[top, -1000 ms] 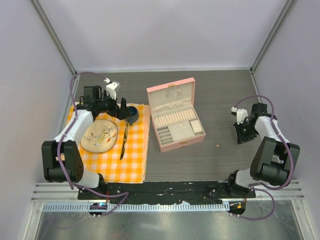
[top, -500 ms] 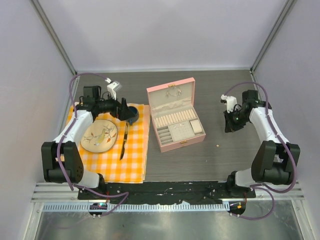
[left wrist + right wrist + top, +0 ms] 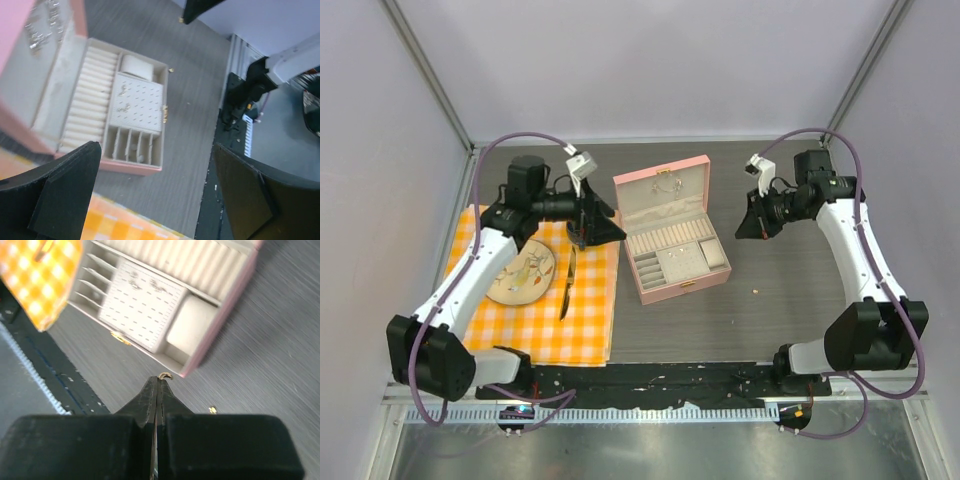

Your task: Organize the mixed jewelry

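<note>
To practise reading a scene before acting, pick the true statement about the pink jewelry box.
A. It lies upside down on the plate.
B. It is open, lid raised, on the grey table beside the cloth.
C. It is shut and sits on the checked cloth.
B: the pink box sits on the grey table beside the checked cloth, its lid standing up and the cream compartments showing.

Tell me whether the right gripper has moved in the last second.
Yes. The right gripper, shut on a tiny gold piece, has swung left and farther back, closer to the pink jewelry box.
</note>
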`<state>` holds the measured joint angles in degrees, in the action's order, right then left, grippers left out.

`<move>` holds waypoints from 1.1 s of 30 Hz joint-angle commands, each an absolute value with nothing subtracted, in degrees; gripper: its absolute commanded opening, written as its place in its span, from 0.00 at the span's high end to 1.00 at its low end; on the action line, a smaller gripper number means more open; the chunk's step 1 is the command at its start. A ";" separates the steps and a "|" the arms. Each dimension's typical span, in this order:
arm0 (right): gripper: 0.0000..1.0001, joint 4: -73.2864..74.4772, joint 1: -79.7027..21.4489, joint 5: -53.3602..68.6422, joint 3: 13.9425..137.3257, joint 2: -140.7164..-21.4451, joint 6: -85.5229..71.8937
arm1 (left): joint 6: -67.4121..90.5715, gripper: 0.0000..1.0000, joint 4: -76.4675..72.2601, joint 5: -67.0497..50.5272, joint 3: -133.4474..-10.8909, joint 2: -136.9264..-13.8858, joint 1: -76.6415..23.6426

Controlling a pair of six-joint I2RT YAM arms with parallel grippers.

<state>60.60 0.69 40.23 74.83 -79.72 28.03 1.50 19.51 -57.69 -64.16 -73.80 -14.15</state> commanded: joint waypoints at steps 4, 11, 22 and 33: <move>0.99 65.83 -1.84 55.18 85.33 -79.80 27.16 | 11.07 0.00 14.87 -53.89 -73.21 -76.11 -26.96; 0.99 67.94 -1.93 63.19 91.05 -81.65 25.49 | 9.84 0.00 7.56 -43.16 -73.91 -78.66 -33.83; 0.99 67.32 -1.85 68.99 92.55 -80.95 22.85 | 4.57 0.00 11.77 -27.27 -82.87 -83.76 -41.65; 0.99 66.45 -1.85 69.26 93.34 -81.65 20.66 | -22.89 0.00 31.53 -12.57 -94.39 -86.57 -44.21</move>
